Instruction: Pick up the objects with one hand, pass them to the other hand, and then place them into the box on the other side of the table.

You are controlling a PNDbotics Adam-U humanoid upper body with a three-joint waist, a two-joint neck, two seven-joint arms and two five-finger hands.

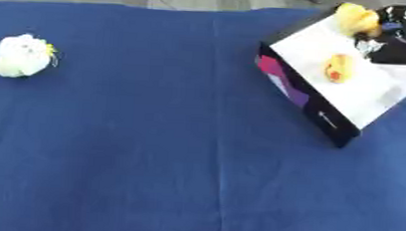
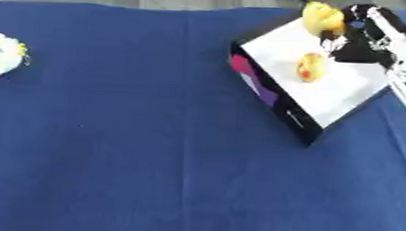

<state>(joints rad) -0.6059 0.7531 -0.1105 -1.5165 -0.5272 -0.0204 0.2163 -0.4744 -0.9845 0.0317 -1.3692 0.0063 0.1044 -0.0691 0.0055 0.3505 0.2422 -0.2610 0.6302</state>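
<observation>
A box (image 2: 273, 98) with a white floor and a dark side wall sits askew at the table's far right. A small yellow-orange object (image 2: 310, 67) with a red spot lies on its floor. My right hand (image 2: 367, 34) reaches in from the upper right over the box's far corner, its fingers curled on a yellow object (image 2: 322, 19) held above the rim. A white rounded object (image 1: 22, 55) with a bit of yellow on it rests on the cloth at the far left. My left hand shows in no view.
A blue cloth (image 1: 170, 150) covers the whole table, with a crease running down its middle. Grey floor shows beyond the far edge.
</observation>
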